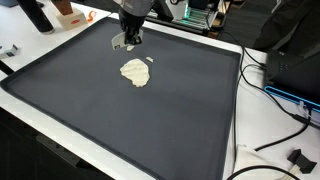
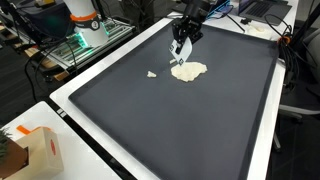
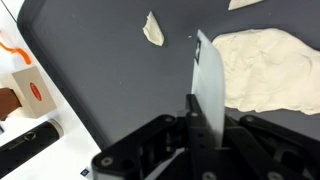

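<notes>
Jaws were pinched on a thin pale blade [image 3: 210, 75], with the gripper [image 3: 203, 118] raised over the mat [image 3: 100, 70]. The doughy blob [image 3: 265, 65] lay right by the blade at about 2 o'clock, touching or not, couldn't tell. A scrap [image 3: 153, 28] sat farther out at 11 o'clock. My take: the blade edge wanted a shallow angle on the mat and a firm grip so it wouldn't twist.

You see a matt, dark grey mat [image 1: 180, 120], smooth like rubber. The cream lump [image 1: 135, 72] looks soft and flattened, dough-like. At its 11 o'clock, your gripper [image 1: 126, 43] shows matt black plastic and a pale, smooth blade [image 3: 210, 90].
</notes>
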`<state>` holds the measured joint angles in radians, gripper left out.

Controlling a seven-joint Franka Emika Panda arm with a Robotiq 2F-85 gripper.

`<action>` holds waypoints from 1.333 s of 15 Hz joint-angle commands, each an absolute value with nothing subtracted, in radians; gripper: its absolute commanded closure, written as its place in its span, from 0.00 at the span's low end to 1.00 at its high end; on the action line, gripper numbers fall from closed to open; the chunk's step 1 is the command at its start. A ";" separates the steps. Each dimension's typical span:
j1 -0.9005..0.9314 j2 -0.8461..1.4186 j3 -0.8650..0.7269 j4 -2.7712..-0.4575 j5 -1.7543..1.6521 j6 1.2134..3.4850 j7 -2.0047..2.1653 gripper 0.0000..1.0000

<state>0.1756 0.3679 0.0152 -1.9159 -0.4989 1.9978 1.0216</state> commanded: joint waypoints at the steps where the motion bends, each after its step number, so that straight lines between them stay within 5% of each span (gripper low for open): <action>1: 0.198 0.405 0.001 -1.887 -0.501 1.961 1.026 0.99; 20: 0.250 0.466 0.000 -1.874 -0.541 1.941 0.946 0.99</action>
<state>0.2291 0.4557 0.0121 -1.8836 -0.5049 1.9534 0.9716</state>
